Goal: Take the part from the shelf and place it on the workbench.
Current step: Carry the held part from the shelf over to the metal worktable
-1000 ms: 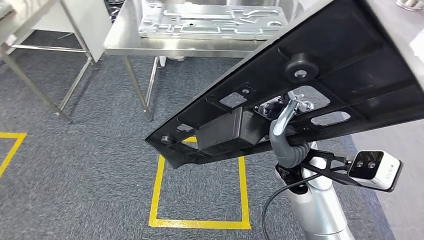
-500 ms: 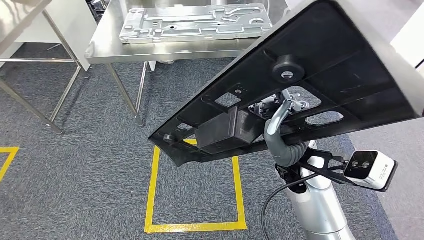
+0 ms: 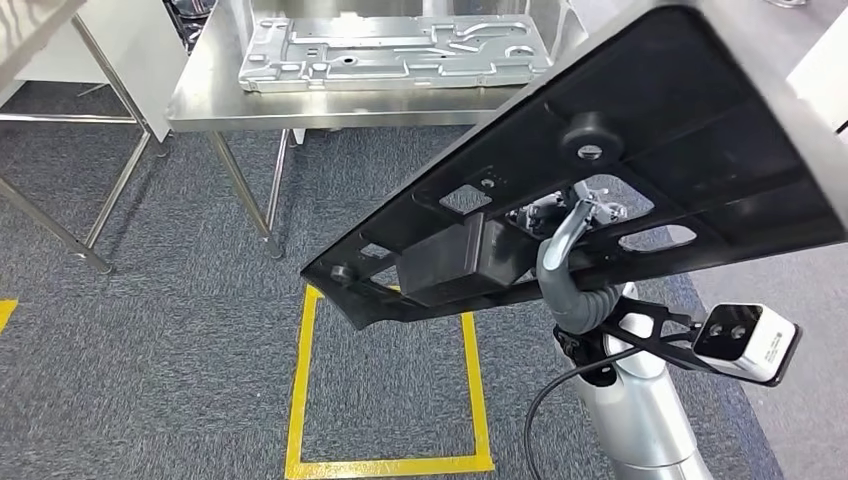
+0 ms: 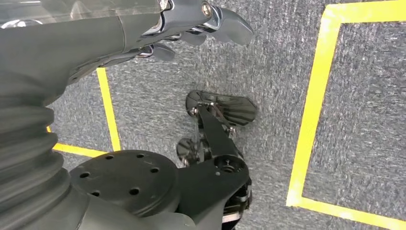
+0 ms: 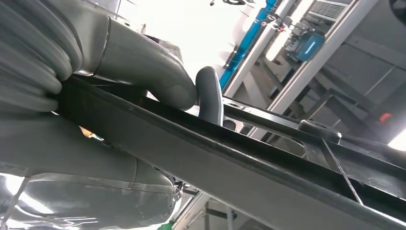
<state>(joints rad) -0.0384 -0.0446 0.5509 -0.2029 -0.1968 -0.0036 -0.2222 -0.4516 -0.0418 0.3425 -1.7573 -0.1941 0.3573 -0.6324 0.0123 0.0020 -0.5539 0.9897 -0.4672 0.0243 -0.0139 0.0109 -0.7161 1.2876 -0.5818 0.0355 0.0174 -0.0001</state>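
a: item one, the part (image 3: 640, 160)?
b: large black panel, held tilted in the air above the grey carpet (image 3: 150, 340), its narrow end toward 8 o'clock in the head view. ribbed underside faces the camera, with cut-outs and a round boss.

a: right hand (image 3: 566, 240)?
b: it grips the part. in the right wrist view the grey thumb (image 5: 143, 67) lies over the panel's edge and a finger (image 5: 209, 93) curls round it.

a: left hand (image 4: 191, 28)?
b: hangs low over the carpet in the left wrist view, fingers loosely curled, holding nothing. it is open.

a: the counter (image 3: 200, 100)?
b: steel, at 11 o'clock, well apart from the part. a silver stamped plate (image 3: 390, 50) lies flat on it.

a: floor markings?
b: a yellow tape rectangle (image 3: 300, 400) at 6 o'clock, below the panel's narrow end.
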